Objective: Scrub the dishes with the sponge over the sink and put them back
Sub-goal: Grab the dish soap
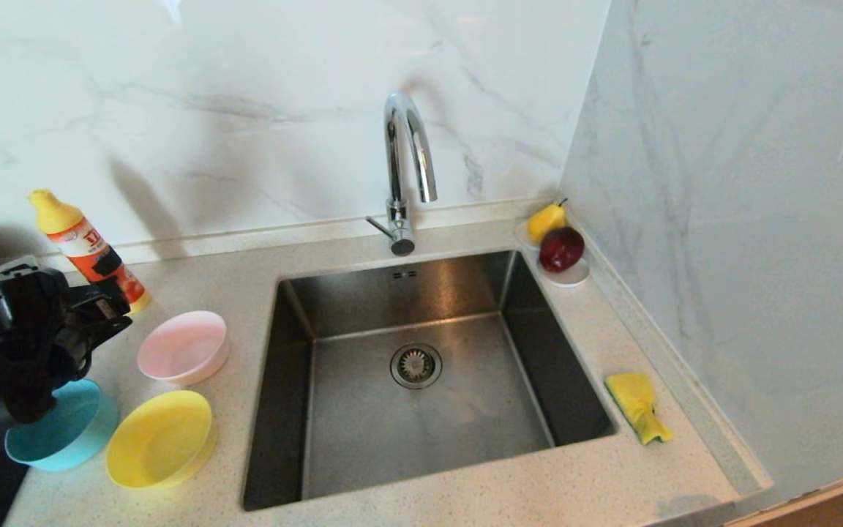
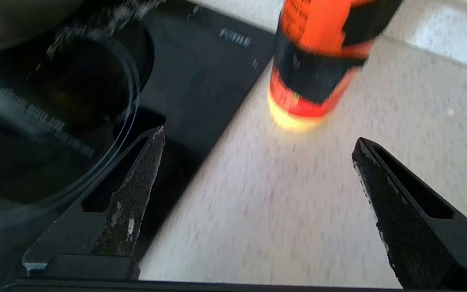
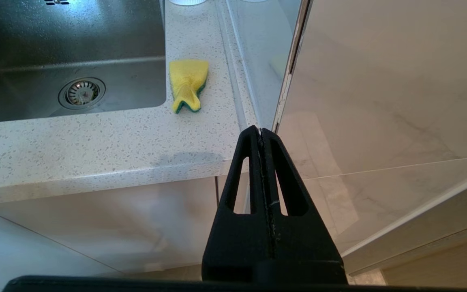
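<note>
The sink (image 1: 421, 380), a square brushed-steel basin, fills the middle of the speckled countertop (image 1: 553, 476), with its round drain strainer (image 1: 416, 365) in the floor and the curved chrome tap (image 1: 407, 172) rising behind its far rim. Nothing lies inside the basin.

The left gripper (image 2: 258, 142) hangs over the counter at the robot's left, well clear of the sink's left rim; in the left wrist view its two fingers (image 2: 136, 182) are spread wide with only bare countertop between them, holding nothing. Just ahead of it stands an orange dish-soap bottle (image 1: 88, 249) with a yellow cap, near the back wall.

The three bowls sit together on the counter left of the sink. The light blue bowl (image 1: 70, 432) is nearest the left arm and partly hidden under it in the head view. The yellow bowl (image 1: 160, 439) sits just beside it toward the sink, and the pink bowl (image 1: 184, 348) lies behind the yellow one, close to the sink's left rim.

The right gripper (image 3: 261, 132) waits below and in front of the counter's near right edge, its fingers pressed together on nothing.

The sponge (image 1: 639, 406), yellow with a green side, lies on the counter right of the sink, well apart from both grippers. At the far right corner a white saucer (image 1: 575, 277) holds a yellow pear (image 1: 544, 221) and a red apple (image 1: 560, 249).
</note>
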Tool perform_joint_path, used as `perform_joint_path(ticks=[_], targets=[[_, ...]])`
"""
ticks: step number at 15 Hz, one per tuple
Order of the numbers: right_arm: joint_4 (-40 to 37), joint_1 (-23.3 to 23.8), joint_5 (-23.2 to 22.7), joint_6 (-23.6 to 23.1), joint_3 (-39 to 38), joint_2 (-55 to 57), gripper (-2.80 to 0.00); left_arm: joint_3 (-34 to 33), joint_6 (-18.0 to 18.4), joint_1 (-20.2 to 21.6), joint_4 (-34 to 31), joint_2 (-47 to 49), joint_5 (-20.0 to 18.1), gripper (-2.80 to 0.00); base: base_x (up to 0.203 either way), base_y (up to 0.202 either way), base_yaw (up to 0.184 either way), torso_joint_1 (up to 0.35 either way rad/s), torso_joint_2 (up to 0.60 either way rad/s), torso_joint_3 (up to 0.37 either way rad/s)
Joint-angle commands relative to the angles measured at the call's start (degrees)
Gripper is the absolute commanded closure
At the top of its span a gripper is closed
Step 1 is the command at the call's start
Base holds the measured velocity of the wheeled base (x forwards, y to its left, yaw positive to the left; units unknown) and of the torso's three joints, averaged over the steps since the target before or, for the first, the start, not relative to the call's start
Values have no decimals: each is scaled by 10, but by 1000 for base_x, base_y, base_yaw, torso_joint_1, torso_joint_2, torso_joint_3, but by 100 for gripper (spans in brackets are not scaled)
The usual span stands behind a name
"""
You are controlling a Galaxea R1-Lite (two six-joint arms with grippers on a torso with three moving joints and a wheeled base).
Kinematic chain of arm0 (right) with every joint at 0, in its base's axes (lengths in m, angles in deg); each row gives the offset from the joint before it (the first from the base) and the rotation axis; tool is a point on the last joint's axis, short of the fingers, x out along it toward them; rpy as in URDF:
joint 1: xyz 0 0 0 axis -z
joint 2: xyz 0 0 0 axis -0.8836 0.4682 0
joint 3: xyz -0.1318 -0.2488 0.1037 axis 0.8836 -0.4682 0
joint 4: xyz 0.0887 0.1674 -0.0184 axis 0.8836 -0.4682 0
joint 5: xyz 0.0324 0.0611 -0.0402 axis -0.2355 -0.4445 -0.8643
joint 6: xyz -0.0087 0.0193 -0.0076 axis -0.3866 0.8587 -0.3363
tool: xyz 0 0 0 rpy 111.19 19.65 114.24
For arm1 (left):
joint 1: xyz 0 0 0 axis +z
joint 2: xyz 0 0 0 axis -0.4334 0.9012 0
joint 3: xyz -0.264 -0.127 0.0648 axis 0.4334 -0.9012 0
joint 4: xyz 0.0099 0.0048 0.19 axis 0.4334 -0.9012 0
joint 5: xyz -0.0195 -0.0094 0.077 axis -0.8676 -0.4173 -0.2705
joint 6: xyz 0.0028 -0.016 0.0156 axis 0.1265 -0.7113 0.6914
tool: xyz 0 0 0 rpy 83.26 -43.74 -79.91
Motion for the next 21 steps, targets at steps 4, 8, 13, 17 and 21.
perform_joint_path(ticks=[4,8,13,17,21], targets=[[0,1,0,0,0,0,0,84,28,2,14,60,1,-280,0,0,0,0,0,0],[0,0,0,0,0,0,0,139,43,3,17,108,1,-280,0,0,0,0,0,0],[0,0,0,0,0,0,0,201,51,3,22,154,1,-280,0,0,0,0,0,0],[0,0,0,0,0,0,0,239,56,2,21,167,0,-280,0,0,0,0,0,0],[0,0,0,0,0,0,0,281,67,2,20,189,0,-280,0,0,0,0,0,0]])
